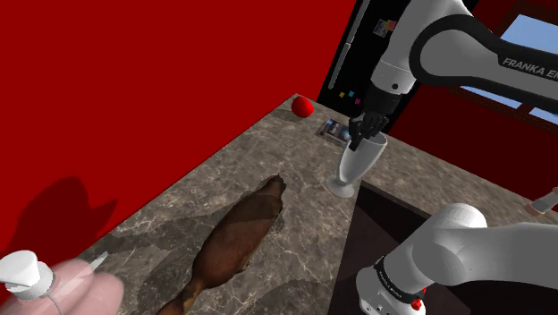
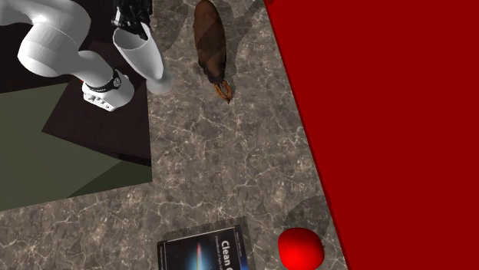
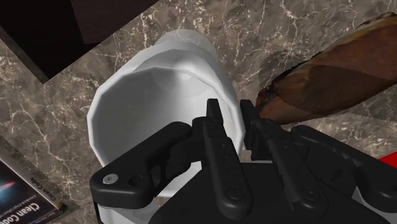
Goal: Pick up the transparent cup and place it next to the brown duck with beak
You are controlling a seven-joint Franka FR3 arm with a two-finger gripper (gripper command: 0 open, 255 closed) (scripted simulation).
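The cup is drawn pale white, a tall goblet with a round foot, and it leans slightly on the marble counter. My gripper is shut on its rim. In the wrist view one finger is inside the cup and the other outside, the gripper pinching the wall. Whether the foot touches the counter I cannot tell. The brown duck lies stretched out beside the cup, toward the shoulder view's left. In the second exterior view the duck lies right of the cup and gripper.
A red ball rests by the red wall, and a dark book lies behind the cup. A white bottle top shows at the near left. The dark stand borders the counter right beside the cup's foot.
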